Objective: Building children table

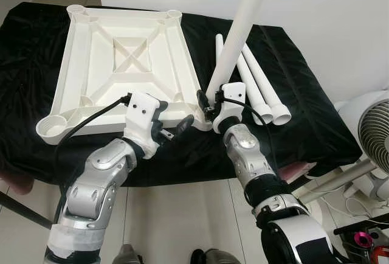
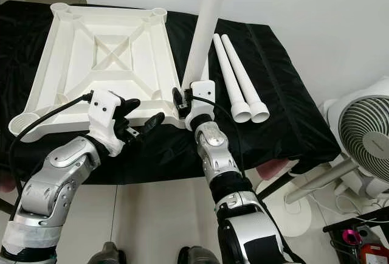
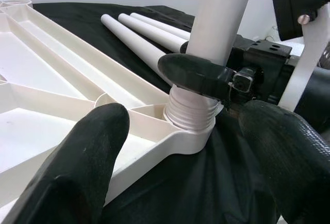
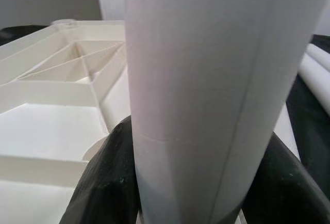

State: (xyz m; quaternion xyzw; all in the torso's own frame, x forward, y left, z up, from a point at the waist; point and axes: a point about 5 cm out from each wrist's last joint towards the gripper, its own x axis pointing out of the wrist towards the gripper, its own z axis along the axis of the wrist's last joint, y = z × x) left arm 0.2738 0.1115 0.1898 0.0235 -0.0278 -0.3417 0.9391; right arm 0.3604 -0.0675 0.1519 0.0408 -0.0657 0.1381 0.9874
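**Leg going into near corner socket**

Nearest me, my left gripper (image 1: 176,129) hovers at the near edge of the tabletop (image 1: 121,63), fingers apart, holding nothing, pointing toward 3 o'clock at the corner socket (image 3: 191,126). Just beside it, my right gripper (image 1: 209,103) has its fingers clamped on the upright leg (image 1: 240,27), low down, right above the threaded end. The threads sit in the socket at the tabletop's near right corner; I judge it partly screwed, threads visible.

Handling, my read: the leg is a stiff, smooth, hollow-looking plastic tube, probably light but slippery, so a low grip near the threads is right for twisting. The tabletop is rigid ribbed plastic, lying upside down on the black cloth (image 1: 304,124) over the counter; brace it at the rim beside the socket.

Count: one tabletop, four corner sockets, three of them empty. Legs: one upright, three more loose legs (image 1: 261,87) lying at 1 o'clock on the cloth, so four total. A fan (image 1: 371,136) stands off at 3 o'clock.
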